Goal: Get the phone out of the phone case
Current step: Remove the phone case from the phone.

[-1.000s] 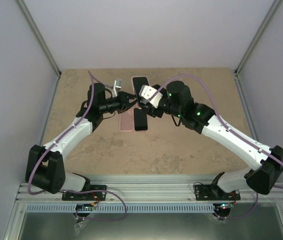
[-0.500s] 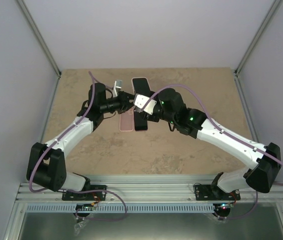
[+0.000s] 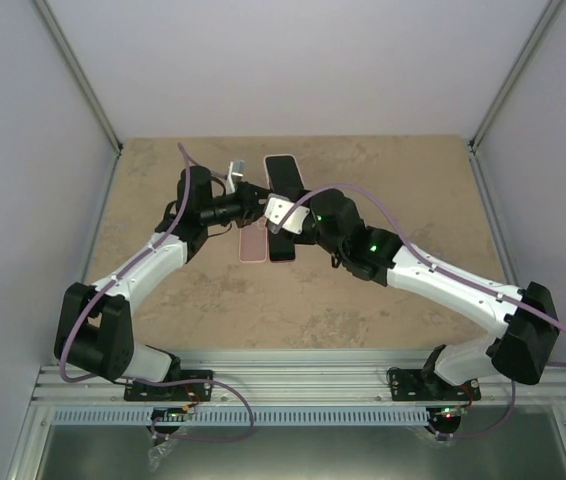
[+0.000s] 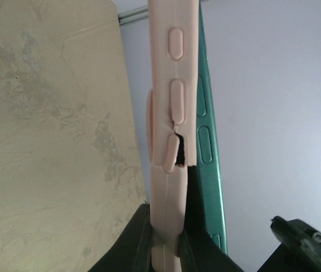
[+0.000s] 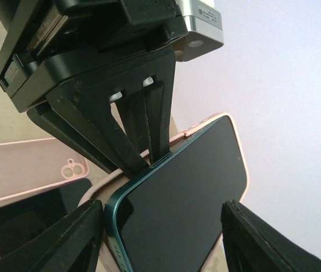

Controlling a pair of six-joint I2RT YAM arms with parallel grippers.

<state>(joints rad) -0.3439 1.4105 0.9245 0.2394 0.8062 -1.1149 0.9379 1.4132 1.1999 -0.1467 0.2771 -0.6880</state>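
My left gripper (image 4: 166, 241) is shut on the edge of a pink phone case (image 4: 169, 113) and holds it on edge above the table. A green phone (image 4: 207, 147) with a dark screen (image 5: 183, 192) stands partly out of the case along one side. My right gripper (image 5: 160, 212) is open, with one finger on each side of the phone's lower end. In the top view, the held phone (image 3: 283, 172) sits between my left gripper (image 3: 260, 205) and my right gripper (image 3: 281, 222).
An empty pink case (image 3: 252, 243) and a dark phone (image 3: 281, 242) lie side by side on the tan table (image 3: 183, 290) below the grippers. They also show in the right wrist view, the case (image 5: 24, 164) above the phone (image 5: 30, 221). Walls enclose the table.
My right arm has lowered a little, turned its wrist and narrowed its open gripper around the held phone. My left arm has stayed put with the case.
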